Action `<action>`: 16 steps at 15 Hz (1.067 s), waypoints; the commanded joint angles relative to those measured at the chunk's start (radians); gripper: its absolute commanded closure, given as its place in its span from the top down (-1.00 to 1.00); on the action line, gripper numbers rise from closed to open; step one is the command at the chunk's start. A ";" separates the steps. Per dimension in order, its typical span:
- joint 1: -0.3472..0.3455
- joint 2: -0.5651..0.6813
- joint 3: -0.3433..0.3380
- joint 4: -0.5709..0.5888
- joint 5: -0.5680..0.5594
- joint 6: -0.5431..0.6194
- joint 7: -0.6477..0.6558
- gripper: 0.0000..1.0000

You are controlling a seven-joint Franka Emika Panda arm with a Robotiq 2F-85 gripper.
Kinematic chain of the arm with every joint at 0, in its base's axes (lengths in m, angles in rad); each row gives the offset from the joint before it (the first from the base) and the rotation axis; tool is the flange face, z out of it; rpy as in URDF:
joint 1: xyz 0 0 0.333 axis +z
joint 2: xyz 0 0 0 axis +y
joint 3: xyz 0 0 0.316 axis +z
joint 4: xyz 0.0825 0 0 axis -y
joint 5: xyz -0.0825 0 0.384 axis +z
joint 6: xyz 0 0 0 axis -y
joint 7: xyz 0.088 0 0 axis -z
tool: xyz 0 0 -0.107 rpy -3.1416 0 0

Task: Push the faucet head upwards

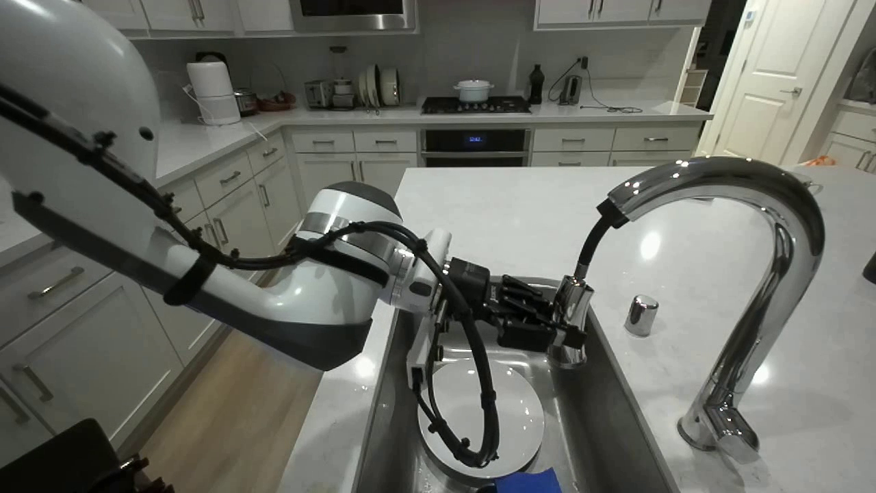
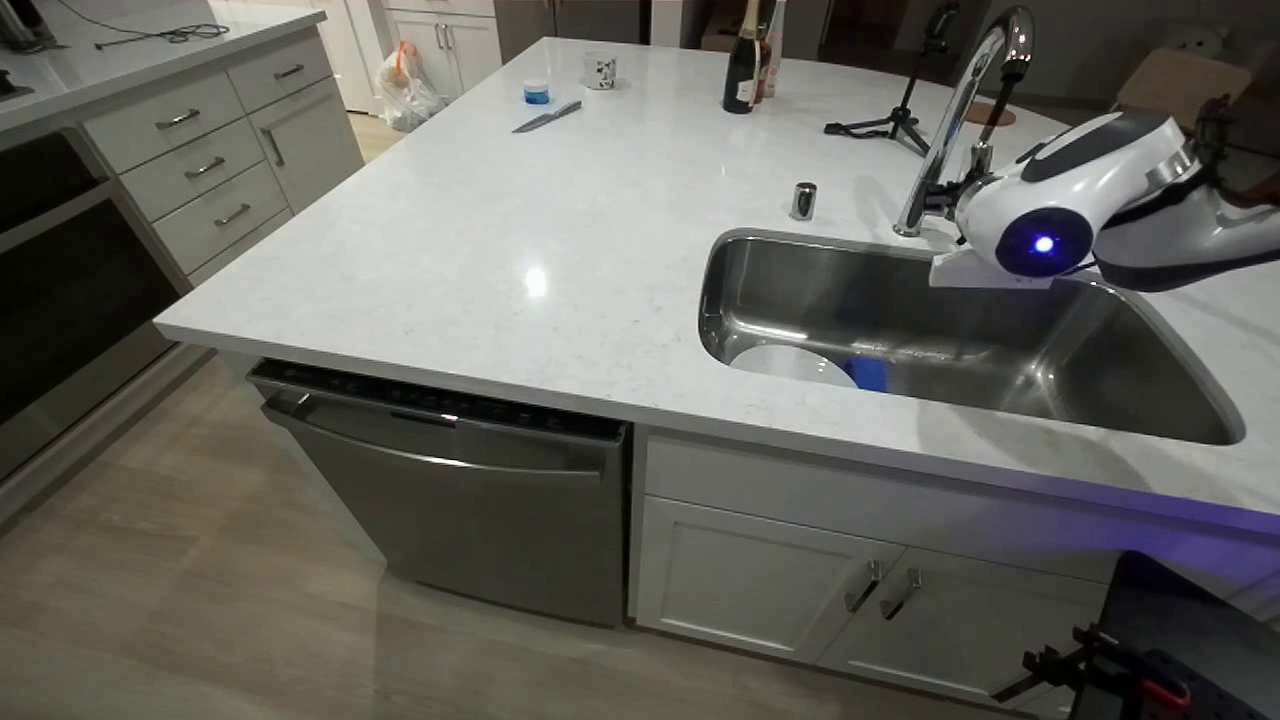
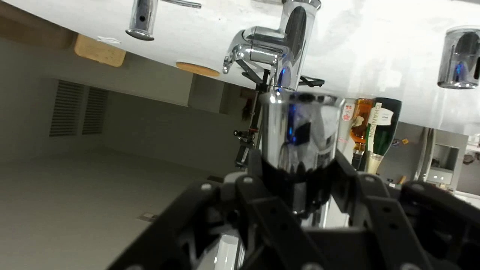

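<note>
The faucet head is a chrome cylinder pulled out of the arched chrome gooseneck. It hangs on a thin dark hose below the neck's open end, over the sink. It stands nearly upright. My gripper is shut around the faucet head from the side. In the wrist view, which is upside down, both fingers of the gripper press against the chrome head. In an exterior view the head shows small beside the neck, and the arm hides most of the gripper.
The steel sink lies below, with a white plate and a blue item in it. A small chrome knob stands on the counter beside the sink. A tripod and bottles stand behind the faucet.
</note>
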 commanded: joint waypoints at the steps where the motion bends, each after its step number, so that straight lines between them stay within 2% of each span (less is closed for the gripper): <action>1: 0.006 -0.058 -0.014 -0.008 0.077 0.069 -0.077 -0.59; 8: 0.016 -0.117 -0.032 -0.011 0.257 0.110 -0.286 -0.59; 16: 0.042 -0.151 -0.045 0.001 0.536 0.094 -0.577 -0.59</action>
